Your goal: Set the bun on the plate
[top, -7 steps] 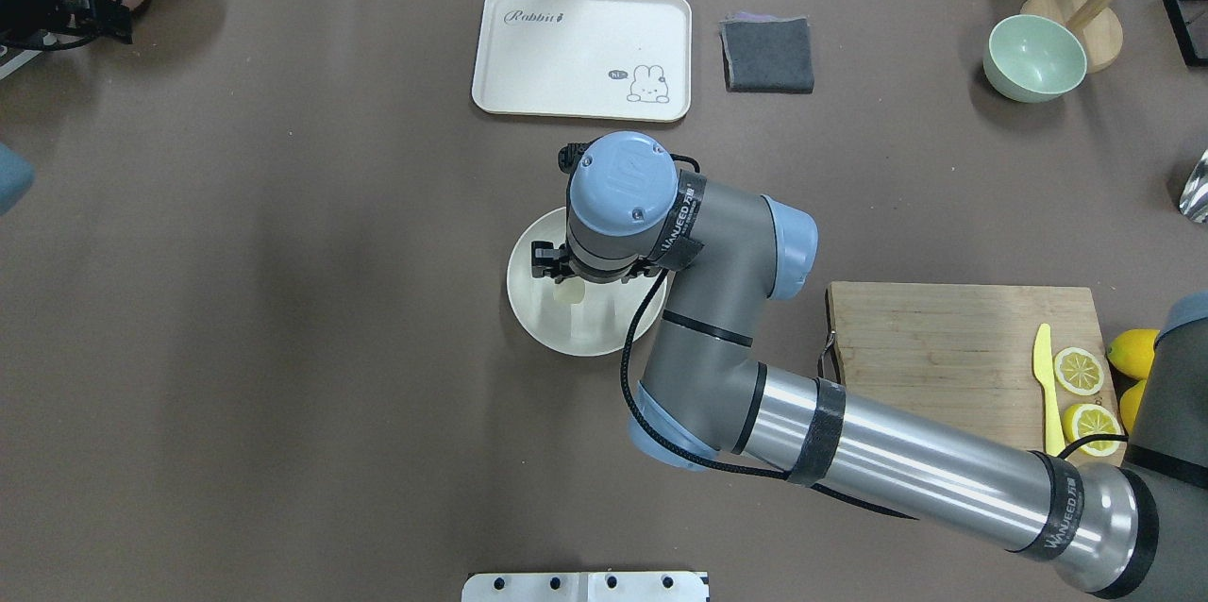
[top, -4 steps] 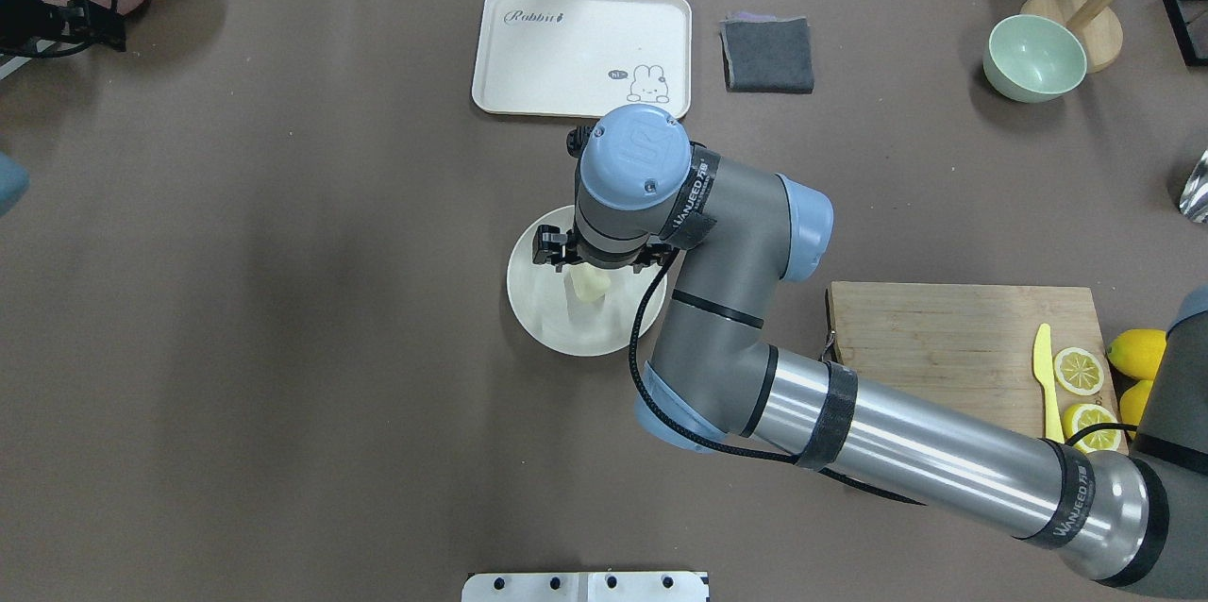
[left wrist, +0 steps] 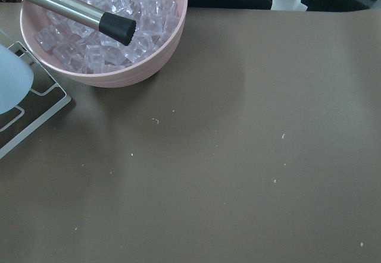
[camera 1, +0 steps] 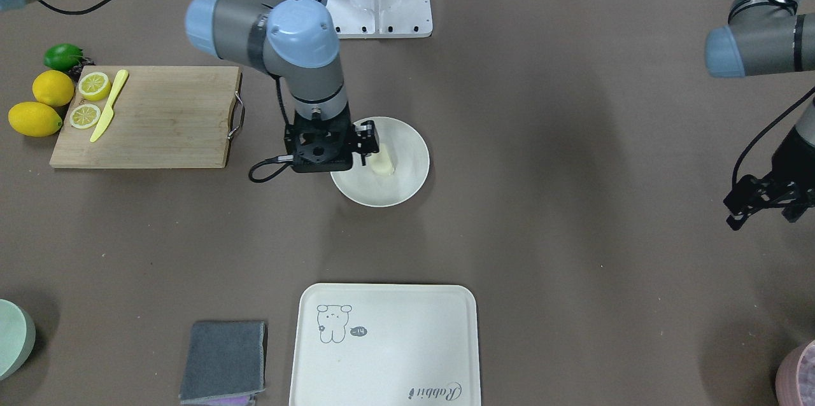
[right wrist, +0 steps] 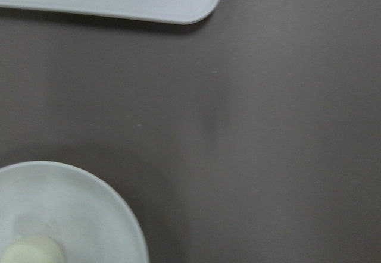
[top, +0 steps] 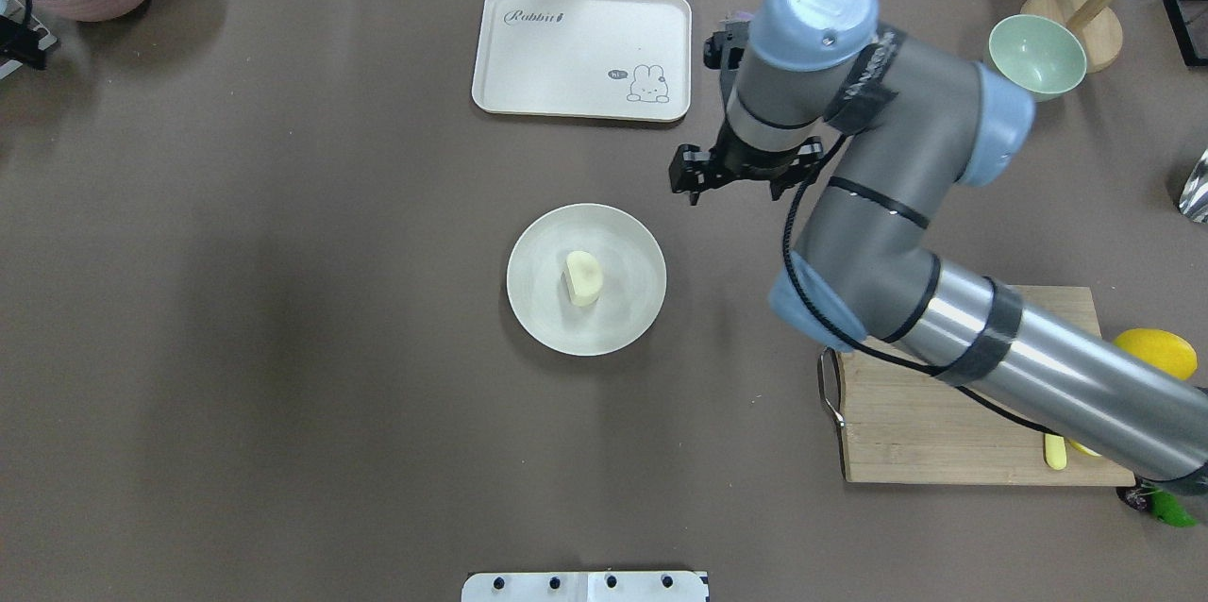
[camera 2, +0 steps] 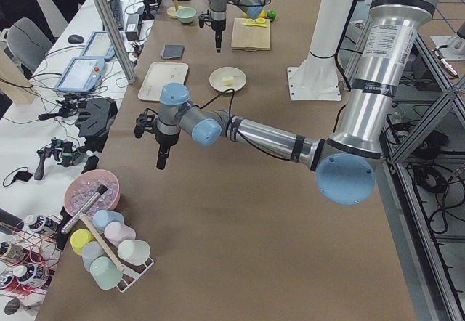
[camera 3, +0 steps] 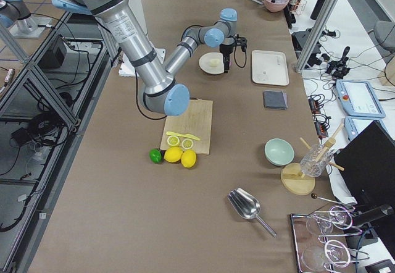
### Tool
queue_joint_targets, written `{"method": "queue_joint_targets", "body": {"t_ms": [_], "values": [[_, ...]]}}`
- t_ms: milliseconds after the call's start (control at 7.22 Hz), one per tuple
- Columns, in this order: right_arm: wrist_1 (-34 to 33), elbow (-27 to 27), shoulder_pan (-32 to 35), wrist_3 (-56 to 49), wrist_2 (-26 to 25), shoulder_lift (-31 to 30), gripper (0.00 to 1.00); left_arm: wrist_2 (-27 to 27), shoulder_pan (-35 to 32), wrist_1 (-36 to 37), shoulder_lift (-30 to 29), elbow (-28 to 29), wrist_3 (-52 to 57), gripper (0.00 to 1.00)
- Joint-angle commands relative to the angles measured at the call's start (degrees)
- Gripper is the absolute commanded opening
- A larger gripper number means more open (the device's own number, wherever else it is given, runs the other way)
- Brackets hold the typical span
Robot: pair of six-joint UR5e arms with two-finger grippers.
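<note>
The pale cream bun (top: 583, 278) lies free near the middle of the round off-white plate (top: 538, 324), also seen as bun (camera 1: 382, 161) on plate (camera 1: 382, 199). In the overhead view my right gripper (top: 743, 179) hangs open and empty, raised off the table up and to the right of the plate. The front-facing view has the right gripper (camera 1: 367, 146) close beside the bun, not holding it. The right wrist view shows the plate rim (right wrist: 128, 212) and bun (right wrist: 33, 252) at lower left. My left gripper (camera 1: 761, 207) hovers open and empty far off at the table's end.
The rabbit tray (top: 582, 52) and a grey cloth (camera 1: 223, 358) lie behind the plate. A green bowl (top: 1035, 55) sits far right. The cutting board (top: 944, 432) with a knife and lemons (camera 1: 38, 113) is at the right. A pink ice bowl (left wrist: 101, 31) stands far left.
My right gripper has let go of the bun, risen and swung back and right away from the plate. The bun stays on the plate. The left arm drew further left.
</note>
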Motion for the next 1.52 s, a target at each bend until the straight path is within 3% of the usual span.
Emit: {"method": "queue_joint_targets", "body": {"t_ms": [0, 138, 415, 692, 969, 1385], "values": [[-2.18, 9.86, 13.32, -18.99, 8.72, -16.51, 1.0, -5.02, -9.79, 7.38, 2.77, -0.39, 18.64, 0.98], [-1.74, 11.1, 18.34, -26.99, 11.01, -23.11, 1.0, -9.5, -12.71, 8.81, 4.78, -0.48, 19.92, 0.98], [-1.65, 10.16, 31.76, -41.34, 16.54, -33.41, 1.0, -11.56, -16.25, 8.82, 9.86, -3.27, 19.93, 0.98], [-1.65, 4.73, 43.3, -56.98, 16.74, -37.14, 1.0, -11.65, -16.25, 8.21, 13.66, -5.83, 20.02, 0.98], [-1.56, 5.57, 46.06, -58.19, 16.92, -40.56, 1.0, -11.65, -16.17, 8.12, 13.76, -5.14, 20.02, 0.98], [-1.65, 4.88, 46.16, -57.4, 16.48, -41.02, 1.0, -11.65, -16.08, 8.21, 13.67, -5.4, 19.93, 0.98]]}}
